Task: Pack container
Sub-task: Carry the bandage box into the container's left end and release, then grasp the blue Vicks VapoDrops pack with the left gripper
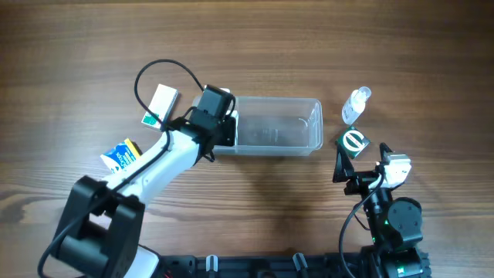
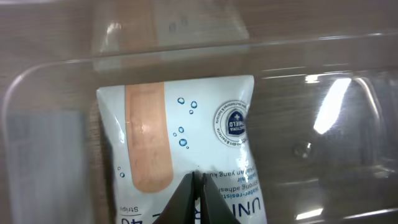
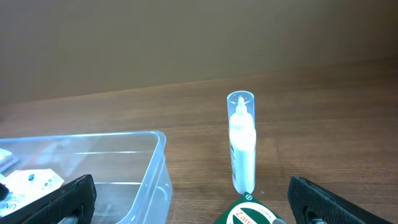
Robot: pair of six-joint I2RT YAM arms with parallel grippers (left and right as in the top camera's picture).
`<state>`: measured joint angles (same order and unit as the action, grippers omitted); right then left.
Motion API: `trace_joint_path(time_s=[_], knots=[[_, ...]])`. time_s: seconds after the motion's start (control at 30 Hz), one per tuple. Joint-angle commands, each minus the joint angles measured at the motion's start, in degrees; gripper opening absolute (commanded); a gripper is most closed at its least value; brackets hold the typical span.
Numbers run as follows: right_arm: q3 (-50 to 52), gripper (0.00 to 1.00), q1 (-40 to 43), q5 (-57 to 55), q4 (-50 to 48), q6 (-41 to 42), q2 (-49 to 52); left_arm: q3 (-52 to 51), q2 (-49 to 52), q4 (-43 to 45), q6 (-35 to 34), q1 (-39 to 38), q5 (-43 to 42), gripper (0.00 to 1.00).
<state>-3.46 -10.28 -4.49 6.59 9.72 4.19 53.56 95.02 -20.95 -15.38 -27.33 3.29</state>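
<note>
The container (image 1: pixel 309 127) is a clear plastic tub at the table's middle. A white plaster box (image 2: pixel 186 124) with a tan strip printed on it lies flat on the tub's floor at its left end, also seen in the right wrist view as the plaster box (image 3: pixel 31 180). My left gripper (image 1: pixel 228 125) reaches into that end. In the left wrist view the left gripper (image 2: pixel 198 174) is shut, its tips together just over the box. My right gripper (image 1: pixel 361 157) stands open right of the tub, with a green box (image 1: pixel 354 142) and a small white bottle (image 1: pixel 356 105) ahead of it.
A white box with a green corner (image 1: pixel 160 103) and a blue and yellow box (image 1: pixel 121 154) lie left of the tub, beside the left arm. A black cable (image 1: pixel 154 69) loops above that arm. The tub's near wall (image 3: pixel 155 162) is close to the right gripper's left finger.
</note>
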Motion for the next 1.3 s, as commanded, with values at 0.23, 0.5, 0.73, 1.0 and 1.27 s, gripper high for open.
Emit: trace_joint_path(time_s=[0.23, 0.5, 0.73, 1.0, 1.27], knots=[[0.2, 1.00, 0.2, 0.7, -0.3, -0.6, -0.2, 0.0, 2.2, -0.3, 0.0, -0.2, 0.5, 0.06], [0.2, 1.00, 0.2, 0.7, -0.3, -0.6, -0.2, 7.7, -1.6, -8.0, 0.2, -0.2, 1.7, 0.07], [0.2, 1.00, 0.2, 0.7, -0.3, -0.6, -0.2, 14.3, -9.1, -15.6, 0.2, 0.3, 9.3, 0.13], [0.2, 1.00, 0.2, 0.7, -0.3, -0.6, -0.2, 14.3, -16.2, -29.1, -6.2, 16.0, 12.0, 0.11], [0.2, 1.00, 0.2, 0.7, -0.3, -0.6, -0.2, 13.7, -16.2, -39.7, -15.3, 35.0, 1.1, 1.00]])
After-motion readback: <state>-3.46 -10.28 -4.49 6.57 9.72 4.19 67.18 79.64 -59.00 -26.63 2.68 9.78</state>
